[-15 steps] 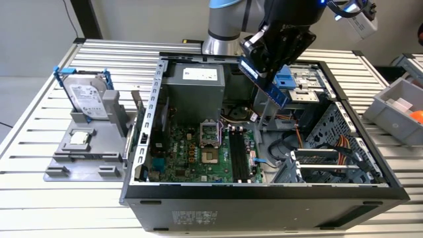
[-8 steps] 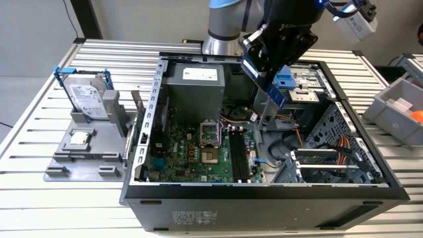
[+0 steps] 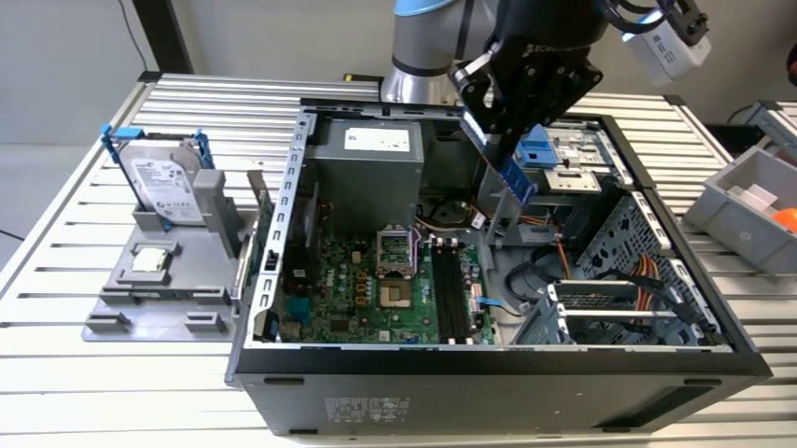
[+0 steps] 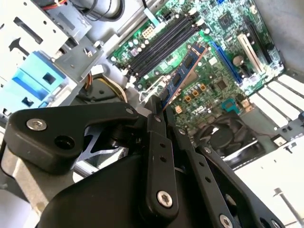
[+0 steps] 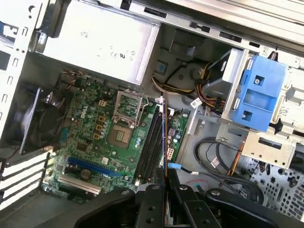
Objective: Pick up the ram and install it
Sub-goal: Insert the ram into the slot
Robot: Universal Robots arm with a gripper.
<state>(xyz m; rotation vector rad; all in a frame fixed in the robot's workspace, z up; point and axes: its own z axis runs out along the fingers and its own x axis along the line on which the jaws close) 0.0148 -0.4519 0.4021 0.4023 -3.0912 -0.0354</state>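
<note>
One ram (image 4: pixel 184 76) clamped in tool (image 4: pixel 159 109) — face-on in second wrist view, edge-on in first wrist view

Honestly, nothing here I can actually read. In the exterior view the hard drive (image 3: pixel 162 179), left of the frame, has a white label covered in print I can't make out. The power supply (image 3: pixel 373 163), upper middle, has a small white sticker (image 3: pixel 377 140), same story. The case (image 3: pixel 524 397) has a patch of fine print on its near wall, bottom middle. The motherboard (image 3: pixel 361 285) has a white logo (image 4: pixel 199 110) in the second wrist view, unreadable too.
</note>
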